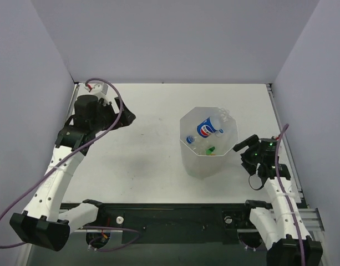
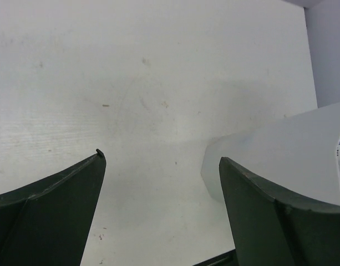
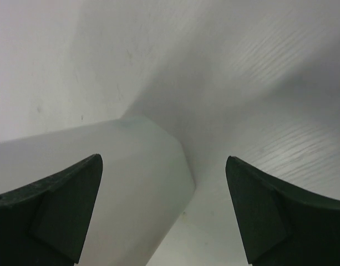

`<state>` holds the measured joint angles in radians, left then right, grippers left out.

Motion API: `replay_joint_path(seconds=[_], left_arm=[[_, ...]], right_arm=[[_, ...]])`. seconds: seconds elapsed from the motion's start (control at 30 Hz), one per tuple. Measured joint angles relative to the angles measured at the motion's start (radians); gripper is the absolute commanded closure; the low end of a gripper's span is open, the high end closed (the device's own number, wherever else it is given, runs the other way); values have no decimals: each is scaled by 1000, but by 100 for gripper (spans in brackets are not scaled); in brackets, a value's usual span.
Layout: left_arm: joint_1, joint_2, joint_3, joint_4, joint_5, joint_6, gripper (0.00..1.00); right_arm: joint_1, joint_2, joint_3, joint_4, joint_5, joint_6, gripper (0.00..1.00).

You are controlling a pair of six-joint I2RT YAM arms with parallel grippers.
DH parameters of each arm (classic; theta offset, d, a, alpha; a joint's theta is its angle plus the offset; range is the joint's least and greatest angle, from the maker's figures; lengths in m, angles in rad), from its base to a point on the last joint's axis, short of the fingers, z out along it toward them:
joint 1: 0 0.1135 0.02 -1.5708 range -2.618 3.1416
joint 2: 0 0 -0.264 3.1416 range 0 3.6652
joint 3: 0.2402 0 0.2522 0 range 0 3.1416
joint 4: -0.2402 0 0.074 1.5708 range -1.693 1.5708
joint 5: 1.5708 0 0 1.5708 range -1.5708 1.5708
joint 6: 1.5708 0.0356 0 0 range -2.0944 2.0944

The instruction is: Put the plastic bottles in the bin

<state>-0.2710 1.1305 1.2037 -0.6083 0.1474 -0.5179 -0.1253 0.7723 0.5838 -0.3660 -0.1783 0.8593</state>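
Plastic bottles point(image 1: 206, 128), among them a small green one point(image 1: 211, 149), lie inside the large white faceted plastic bin point(image 1: 206, 166). We note left gripper point(image 2: 161, 157) and right gripper point(image 3: 163, 159) spread wide and empty; likely nothing left to fetch.

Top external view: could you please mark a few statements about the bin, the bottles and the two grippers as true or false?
1. The bin stands upright on the table. True.
2. The blue-label bottle lies on the table beside the bin. False: it is inside the bin.
3. The left gripper is closed on a bottle. False: its jaws are open and empty, over bare table.
4. The right gripper is open and holds nothing, close to the bin's side. True.
5. No bottle lies loose on the table. True.
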Motion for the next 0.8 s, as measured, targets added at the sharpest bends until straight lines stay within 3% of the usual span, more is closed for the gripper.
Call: replay_joint_path(seconds=[0.13,0.23,0.37,0.5,0.67,0.8], left_arm=[[24,-47,49,-6,-50,31,6],[45,-31,98,-50,-90,64,5],[65,-18,153,-111,-164,114,3],[78,-35,189,-151,-222,148,3],[85,-67,190,-184,-252,169,3],[92,-69,190,-203,-265,180,3]], right_arm=[[252,79,-85,155,26,146,10],[456,233,-21,286,49,206,9],[607,405,80,426,47,256,7],[628,452,146,445,54,255,7],[549,381,159,358,121,195,1],[555,253,213,146,369,85,0]])
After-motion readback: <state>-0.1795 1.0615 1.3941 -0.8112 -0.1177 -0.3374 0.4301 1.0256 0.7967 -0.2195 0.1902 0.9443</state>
